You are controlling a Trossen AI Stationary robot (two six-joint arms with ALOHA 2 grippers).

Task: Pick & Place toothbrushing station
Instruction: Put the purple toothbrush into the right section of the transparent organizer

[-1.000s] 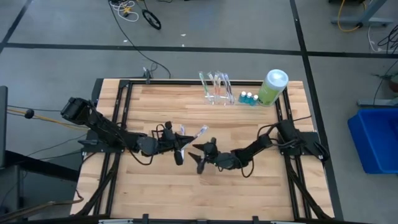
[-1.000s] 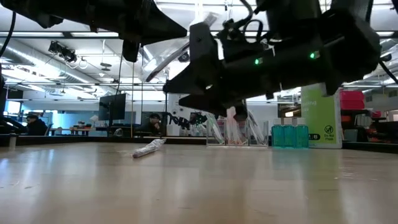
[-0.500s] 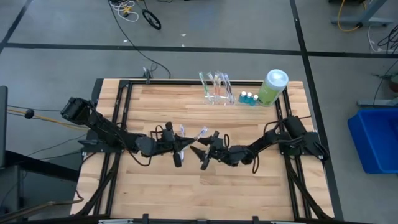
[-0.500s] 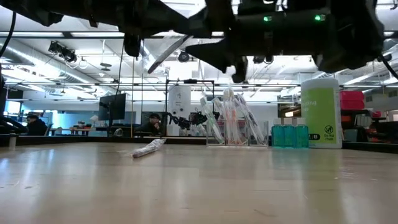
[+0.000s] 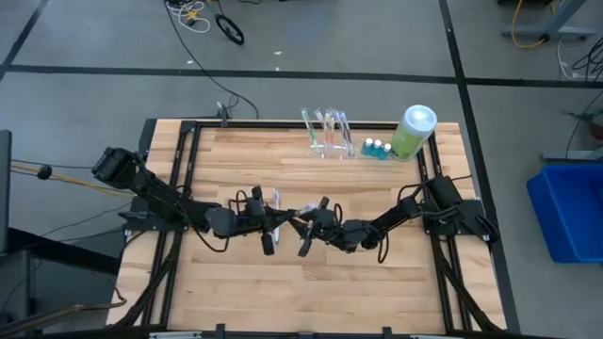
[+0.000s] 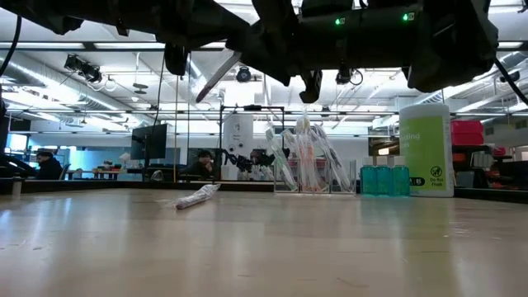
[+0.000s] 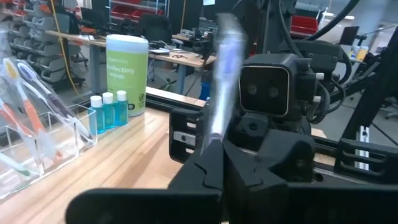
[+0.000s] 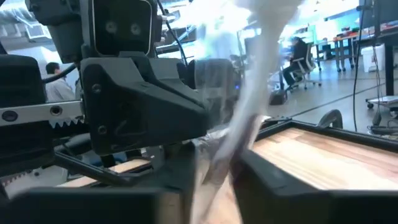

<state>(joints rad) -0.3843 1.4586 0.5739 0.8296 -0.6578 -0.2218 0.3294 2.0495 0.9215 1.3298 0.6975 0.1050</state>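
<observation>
Both grippers meet above the table's middle. The left gripper (image 5: 280,222) clamps one slim, clear-wrapped toothbrush (image 5: 292,215) between its fingers, and the right gripper is closing around it. The low, see-through plastic toothbrushing station (image 5: 328,133) stands at the far edge, near the tiny white-capped bottles (image 5: 377,149) and light-green bottle (image 5: 411,132).

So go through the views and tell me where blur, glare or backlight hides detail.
Left wrist view: the wrapped toothbrush in the left gripper is smeared, the green bottle sharp. Right wrist view: that toothbrush is a washed-out white blur. Low view: both arms are dark silhouettes against ceiling lights. High view: even light, no glare.
</observation>
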